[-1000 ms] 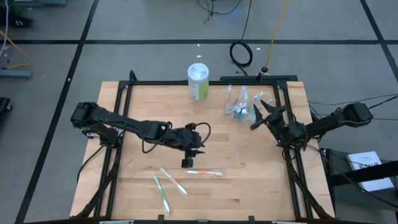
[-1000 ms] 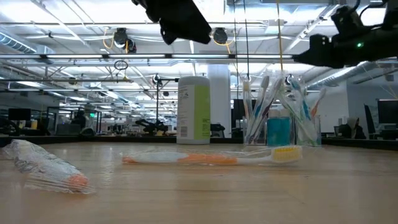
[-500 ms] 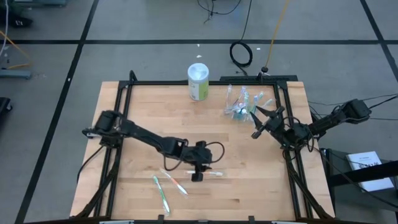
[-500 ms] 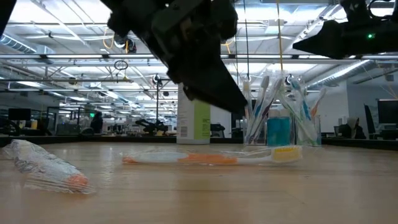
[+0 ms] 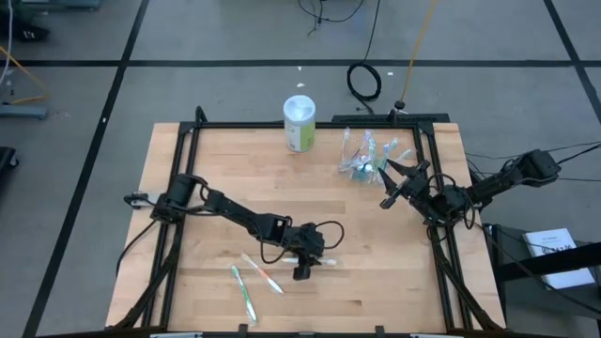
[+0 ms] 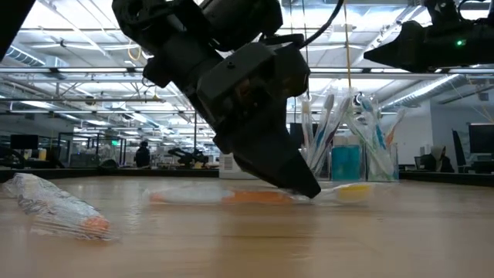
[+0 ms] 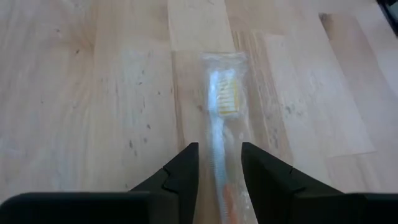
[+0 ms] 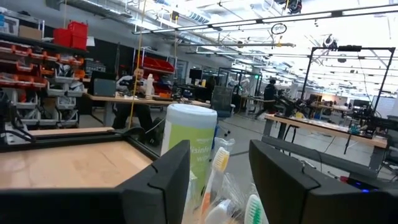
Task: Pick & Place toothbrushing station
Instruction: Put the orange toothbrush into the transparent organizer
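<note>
Fingers (image 7: 186, 165) of left end effector (image 5: 301, 270) are spread, straddling the handle of a wrapped toothbrush (image 7: 219, 134) w/ yellow bristles that lies flat on the counter (image 5: 197, 188); nothing gripped yet. Low view shows the tips down at counter level over the brush's mid-length.

Step in hand, as judged: pinch this brush for pick-up. To do it well: keep the handle centred betw. the fingers, close across the stiff handle rather than on loose wrapper alone, and lift straight up so the film doesn't drag. Grip near the middle looks best for balance; a thin handle lying flat may slip or roll if the tips ride too high.

Near the front edge, beside the left end effector, lie two more wrapped brushes: one w/ orange accent (image 5: 263, 273), one w/ green (image 5: 244, 293).

Right end effector (image 5: 391, 178) hovers w/ fingers apart just beside the clear cup (image 5: 361, 169) toward the rear right of the counter.

Containers: the cup holds an upright bundle of toothbrushes (image 6: 363, 123) and a teal toothpaste tube (image 6: 346, 164); exact count can't be told. White-and-green canister (image 5: 300, 123) stands near the rear edge, lid on, contents hidden; not part of the station.
</note>
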